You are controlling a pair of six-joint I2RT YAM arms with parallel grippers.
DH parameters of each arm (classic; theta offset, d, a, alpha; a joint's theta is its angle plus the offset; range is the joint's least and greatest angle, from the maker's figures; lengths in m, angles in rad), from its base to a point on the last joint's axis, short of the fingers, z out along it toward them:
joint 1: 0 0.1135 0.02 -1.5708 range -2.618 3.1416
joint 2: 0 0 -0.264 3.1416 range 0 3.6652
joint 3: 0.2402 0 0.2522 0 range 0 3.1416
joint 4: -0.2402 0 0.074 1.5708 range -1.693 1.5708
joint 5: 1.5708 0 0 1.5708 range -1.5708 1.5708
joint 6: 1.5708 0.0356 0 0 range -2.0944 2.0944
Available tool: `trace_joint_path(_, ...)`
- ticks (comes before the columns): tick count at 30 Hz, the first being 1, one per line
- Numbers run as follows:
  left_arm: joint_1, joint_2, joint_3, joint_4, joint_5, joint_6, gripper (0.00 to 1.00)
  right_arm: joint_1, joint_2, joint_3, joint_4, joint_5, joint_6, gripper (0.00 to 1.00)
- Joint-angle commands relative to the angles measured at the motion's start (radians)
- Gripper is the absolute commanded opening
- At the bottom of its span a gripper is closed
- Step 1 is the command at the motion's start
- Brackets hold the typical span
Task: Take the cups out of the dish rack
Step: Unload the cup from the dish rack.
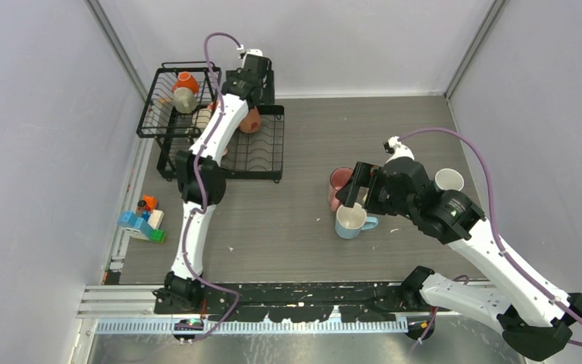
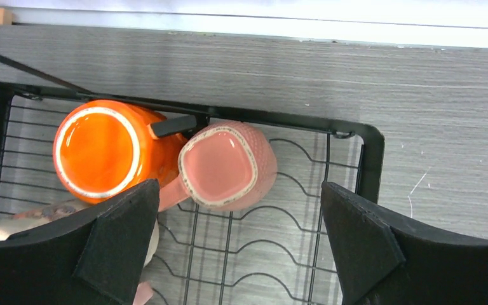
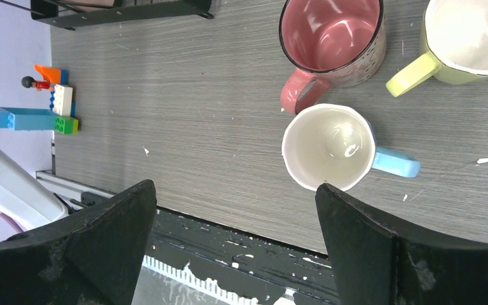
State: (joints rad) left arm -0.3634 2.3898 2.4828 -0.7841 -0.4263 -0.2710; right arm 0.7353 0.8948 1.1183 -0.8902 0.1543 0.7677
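The black wire dish rack [image 1: 261, 155] stands at the far left, its basket section [image 1: 151, 114] holding an orange mug [image 1: 186, 79] and a beige mug [image 1: 184, 99]. My left gripper [image 1: 244, 89] hovers open over the tray's far corner. In the left wrist view its jaws [image 2: 238, 248] stand wide apart and empty above an upturned orange mug [image 2: 98, 149] and an upturned pink mug [image 2: 225, 165]. My right gripper [image 1: 352, 193] is open and empty [image 3: 235, 248] over the table beside three upright mugs: pink [image 3: 330, 38], light blue [image 3: 328, 146] and yellow [image 3: 464, 38].
A pile of toy bricks [image 1: 142, 220] lies at the table's left edge, and it also shows in the right wrist view [image 3: 28, 117]. Grey walls close in the left, right and back. A black rail [image 3: 229, 241] runs along the near edge.
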Motion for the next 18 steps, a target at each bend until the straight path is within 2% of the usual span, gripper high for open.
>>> trace_joint_path(1,0.013,0.049,0.063,0.064,-0.013,0.023,1.0,-0.003,-0.019,0.015,0.022,-0.002,0.015,1.0)
trace_joint_path(8,0.018,0.076,0.042,0.137,-0.076,0.03,1.0,-0.003,-0.027,-0.005,0.024,0.002,0.013,1.0)
trace_joint_path(18,0.043,0.125,0.06,0.129,-0.031,-0.038,1.0,-0.004,-0.024,-0.03,0.031,-0.003,0.012,1.0)
